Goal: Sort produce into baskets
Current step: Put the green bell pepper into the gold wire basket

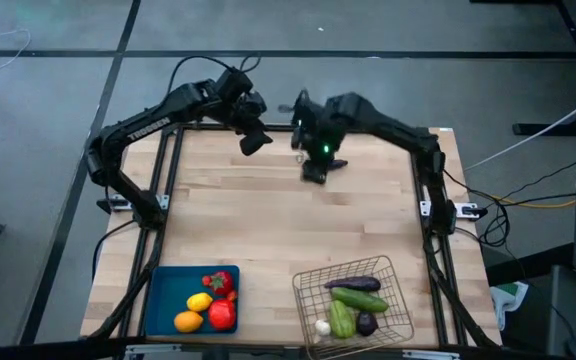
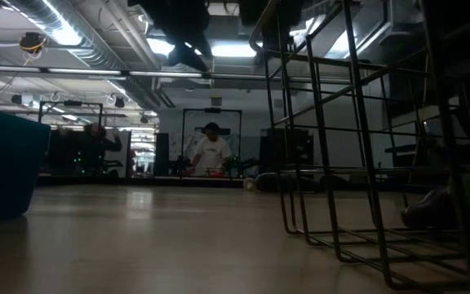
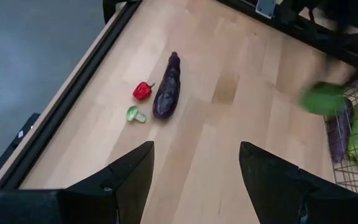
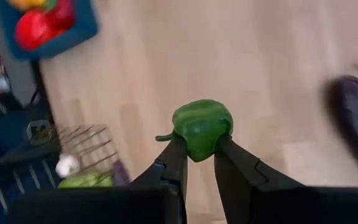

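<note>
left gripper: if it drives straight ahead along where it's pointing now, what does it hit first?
Probably bare tabletop. The open left gripper aims between the purple eggplant and the wire basket; nothing lies directly ahead. Depth is uncertain, so the eggplant is the nearest risk if it drifts.

Grey floor [image 1: 368, 25] with cables [image 1: 528, 140] surrounds the wood table [image 1: 268, 220]; beyond, ceiling ducts [image 2: 80, 37] and strip lights [image 2: 235, 51] hang over a person [image 2: 210, 151] at benches.
</note>
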